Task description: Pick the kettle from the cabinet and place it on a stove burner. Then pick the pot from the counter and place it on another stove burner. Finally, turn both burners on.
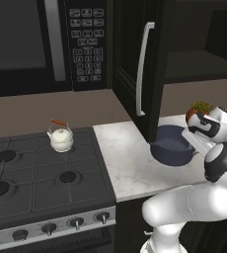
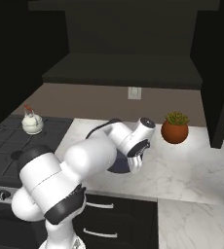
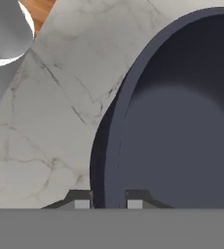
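Pot (image 3: 182, 126) upright, mouth upward

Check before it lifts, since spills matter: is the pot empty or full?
Empty. The hand view looks into the pot and shows bare dark floor and wall, nothing inside.

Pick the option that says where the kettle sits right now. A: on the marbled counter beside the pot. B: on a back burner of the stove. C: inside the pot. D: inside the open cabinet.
B: the kettle stands on a rear burner grate of the stove, apart from the pot on the counter.
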